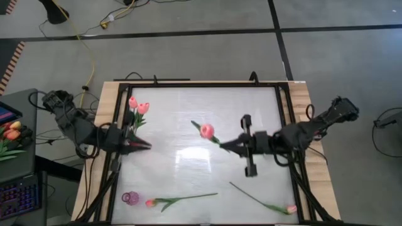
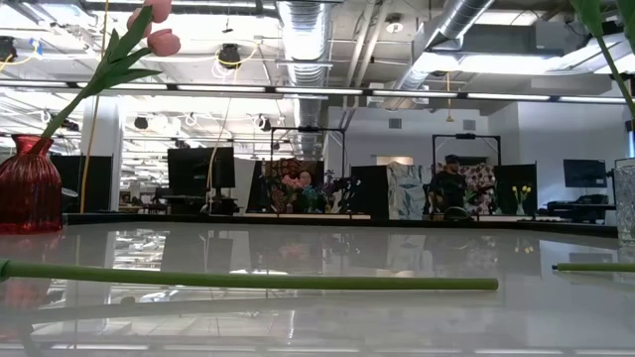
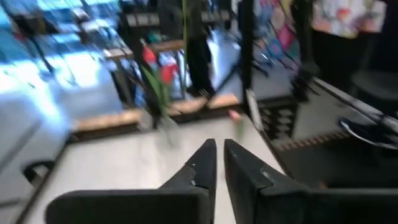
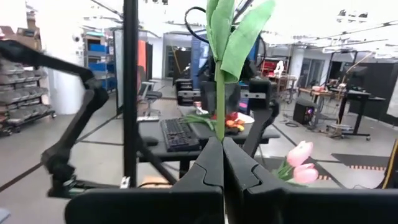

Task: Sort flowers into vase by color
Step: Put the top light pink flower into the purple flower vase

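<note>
My right gripper hovers over the table's middle, shut on a pink-red tulip. The tulip's leaves rise past the fingertips. My left gripper is raised near the table's left edge, shut with nothing between its fingers. Beside it stand two pink tulips; the left arm hides what holds their lower stems. Two more pink tulips lie flat near the front edge. A small purple vase stands at the front left. My right gripper pinches the tulip's green stem between its two fingertips, below the leaves. The fingers come nearly level from the table's right side and lie across the stem. The tulip is lifted clear of the table, with its bud slanting up toward the far left.
Dark frame rails border the white table. A side desk on the left holds orange tulips and a keyboard. A clear glass vessel shows at the low view's right edge. The middle of the table is bare.
</note>
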### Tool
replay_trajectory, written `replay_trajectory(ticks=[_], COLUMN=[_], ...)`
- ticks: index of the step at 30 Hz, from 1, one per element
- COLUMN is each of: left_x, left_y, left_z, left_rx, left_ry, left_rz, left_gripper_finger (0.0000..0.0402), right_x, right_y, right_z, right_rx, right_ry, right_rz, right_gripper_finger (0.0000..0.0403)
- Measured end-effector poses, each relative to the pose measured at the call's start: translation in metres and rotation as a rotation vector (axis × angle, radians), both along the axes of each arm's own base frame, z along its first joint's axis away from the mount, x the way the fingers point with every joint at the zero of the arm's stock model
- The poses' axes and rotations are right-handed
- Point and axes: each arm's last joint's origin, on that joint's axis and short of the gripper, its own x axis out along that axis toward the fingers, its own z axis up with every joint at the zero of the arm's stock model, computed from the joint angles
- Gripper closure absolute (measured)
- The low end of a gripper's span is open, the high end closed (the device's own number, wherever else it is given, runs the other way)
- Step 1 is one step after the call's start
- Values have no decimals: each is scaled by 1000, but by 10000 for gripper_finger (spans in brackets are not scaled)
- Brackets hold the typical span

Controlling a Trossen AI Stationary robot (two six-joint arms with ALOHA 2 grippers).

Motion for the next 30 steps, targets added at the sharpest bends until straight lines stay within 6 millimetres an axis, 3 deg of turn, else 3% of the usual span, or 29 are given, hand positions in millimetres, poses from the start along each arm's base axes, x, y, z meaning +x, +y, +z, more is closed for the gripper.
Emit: replay_trajectory(ticks=[6, 14, 22, 30], left_x=[18, 76, 126, 141], left_y=[9, 14, 32, 52], left_z=[8, 2, -3, 1], left_rx=[63, 135, 160, 105], left_ry=[-102, -173, -293, -405], left_rz=[80, 152, 157, 130], left_gripper_finger=[308, 215, 204, 203], right_x=[14, 22, 25, 26], right_y=[-31, -60, -72, -72], right_z=[1, 5, 6, 5], right_rx=[10, 4, -12, -66], right_ry=[-15, -54, -69, -63], right_rz=[-37, -60, -47, -54], right_gripper_finger=[387, 387, 387, 387])
